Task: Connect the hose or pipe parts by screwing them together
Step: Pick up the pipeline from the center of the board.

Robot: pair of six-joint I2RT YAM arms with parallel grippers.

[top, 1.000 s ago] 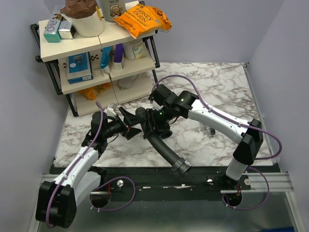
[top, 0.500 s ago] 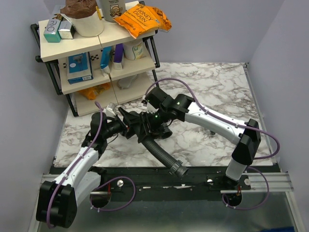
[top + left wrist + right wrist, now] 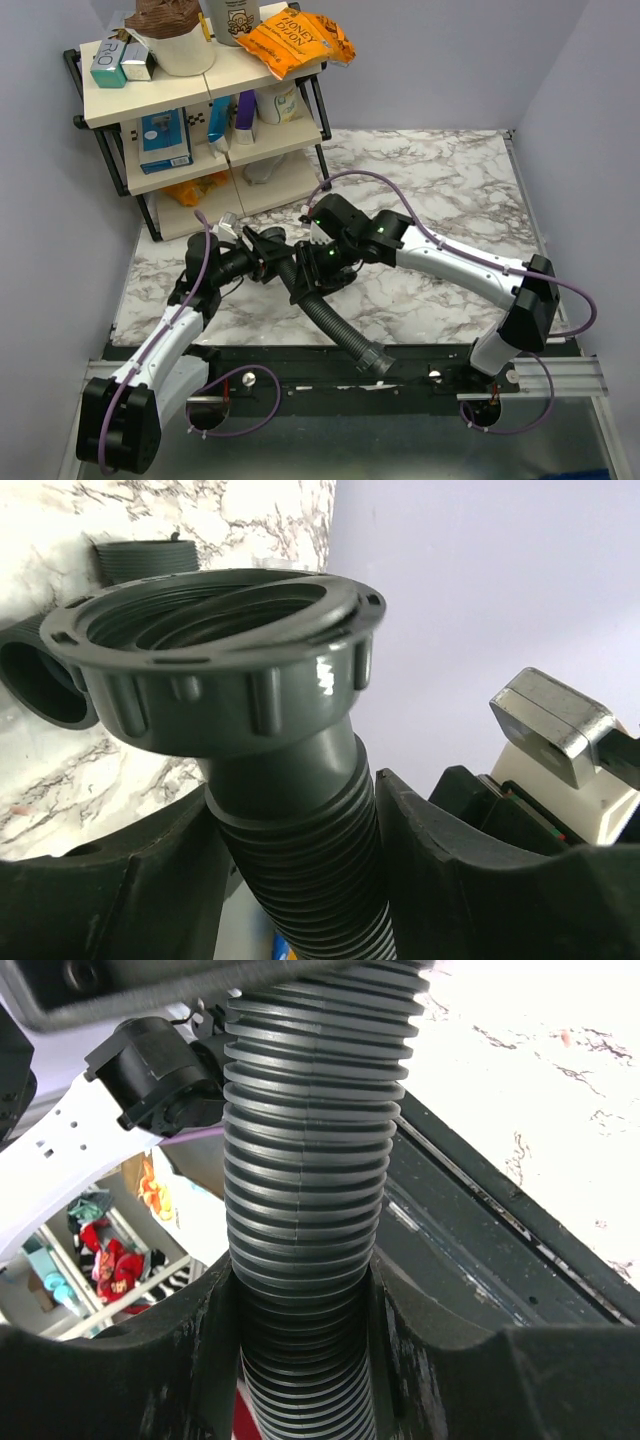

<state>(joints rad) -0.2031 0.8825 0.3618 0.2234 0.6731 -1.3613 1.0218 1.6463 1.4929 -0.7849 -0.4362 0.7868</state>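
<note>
A black ribbed hose (image 3: 335, 325) runs from between the two grippers down to its free collar end (image 3: 377, 358) near the table's front edge. My left gripper (image 3: 278, 262) is partly open around the hose (image 3: 300, 870) just below its upper collar (image 3: 215, 670), with fingers (image 3: 430, 860) on both sides of the ribs. My right gripper (image 3: 315, 270) is shut on the hose (image 3: 305, 1160) a little further along. The dark grey pipe fitting (image 3: 45, 675) lies on the marble beyond the collar, one round mouth and a threaded end showing. A ring nut shows on the hose.
A three-tier shelf (image 3: 200, 130) stands at the back left with boxes, bottles and an orange snack bag (image 3: 295, 40). Purple cables (image 3: 205, 270) loop along both arms. A black rail (image 3: 400, 385) runs along the table's near edge.
The right arm carried the hose leftward to the left gripper. The left gripper's fingers, wide open before, partly closed around the hose below its collar. The hose's free end shifted slightly.
</note>
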